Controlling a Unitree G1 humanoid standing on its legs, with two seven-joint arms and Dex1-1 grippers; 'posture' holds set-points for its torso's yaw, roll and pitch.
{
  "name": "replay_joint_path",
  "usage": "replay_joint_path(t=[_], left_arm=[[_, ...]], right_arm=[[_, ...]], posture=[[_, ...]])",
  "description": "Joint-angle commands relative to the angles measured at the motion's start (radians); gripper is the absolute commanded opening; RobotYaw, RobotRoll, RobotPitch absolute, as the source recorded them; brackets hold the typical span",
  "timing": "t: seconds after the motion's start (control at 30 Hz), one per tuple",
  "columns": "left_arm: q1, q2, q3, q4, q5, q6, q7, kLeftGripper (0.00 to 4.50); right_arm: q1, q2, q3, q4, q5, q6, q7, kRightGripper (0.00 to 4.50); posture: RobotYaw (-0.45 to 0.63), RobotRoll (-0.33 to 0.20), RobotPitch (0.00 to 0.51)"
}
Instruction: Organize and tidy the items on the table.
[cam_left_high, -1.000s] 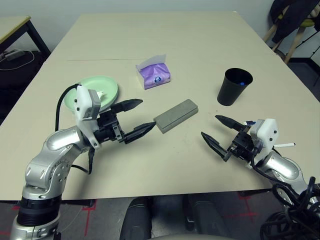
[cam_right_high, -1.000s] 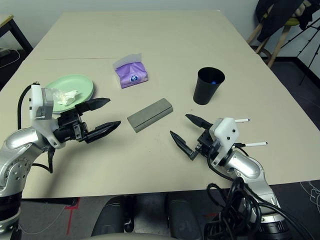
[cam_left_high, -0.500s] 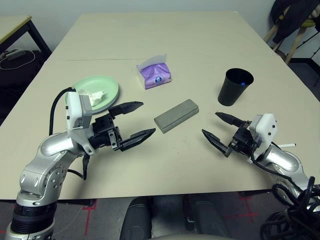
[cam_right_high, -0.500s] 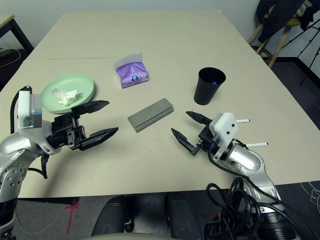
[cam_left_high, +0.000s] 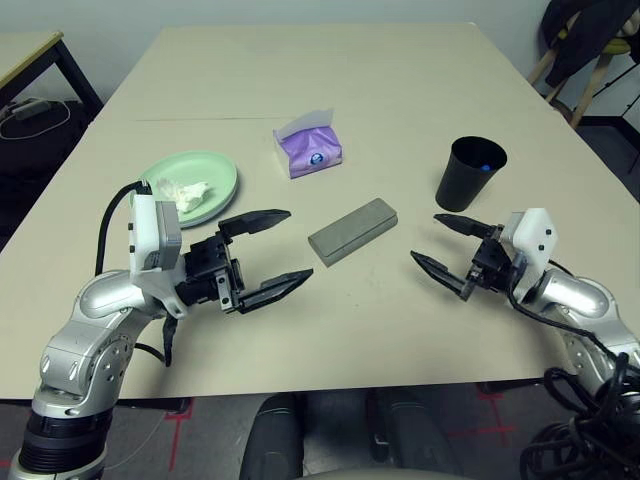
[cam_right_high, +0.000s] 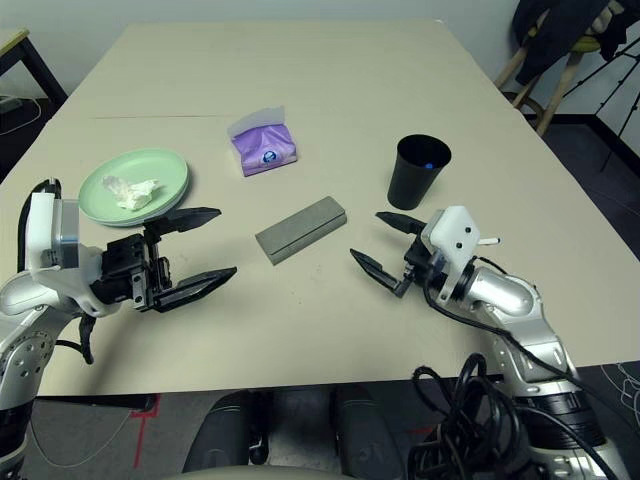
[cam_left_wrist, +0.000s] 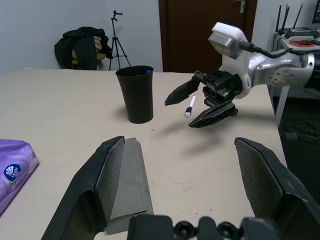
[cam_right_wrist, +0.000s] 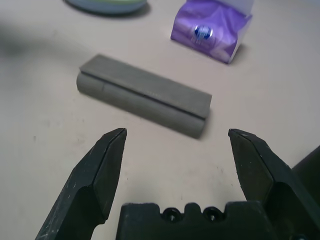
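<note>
Grippers, left (cam_left_high: 268, 252) and right (cam_left_high: 442, 245), jaws wide and empty, have drawn back from glasses case (cam_left_high: 351, 231), leaving it ungrasped.

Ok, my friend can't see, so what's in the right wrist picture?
The right gripper hangs open above the beige table, empty, facing a grey oblong glasses case. Behind the case sits a purple tissue pack.
</note>
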Motion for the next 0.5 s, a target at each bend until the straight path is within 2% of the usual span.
replay_joint_path(t=[0.03,0.33,0.5], left_arm=[[0.0,0.011,-0.022,0.0,0.014,-0.015,-0.013,4.46],[-0.011,0.012,-0.037,0.021,0.029,-0.03,-0.016,4.46],[-0.013,0.014,-0.039,0.029,0.036,-0.03,-0.016,4.46]], right_arm=[[-0.033,-0.054,0.007,0.024,-0.012,0.056,0.048,4.5],[-0.111,-0.167,-0.014,0.058,0.05,0.217,0.185,4.5],[-0.156,-0.244,0.004,0.069,0.048,0.293,0.262,4.5]], posture=[[0.03,0.0,0.105],[0.02,0.0,0.104],[0.02,0.0,0.106]])
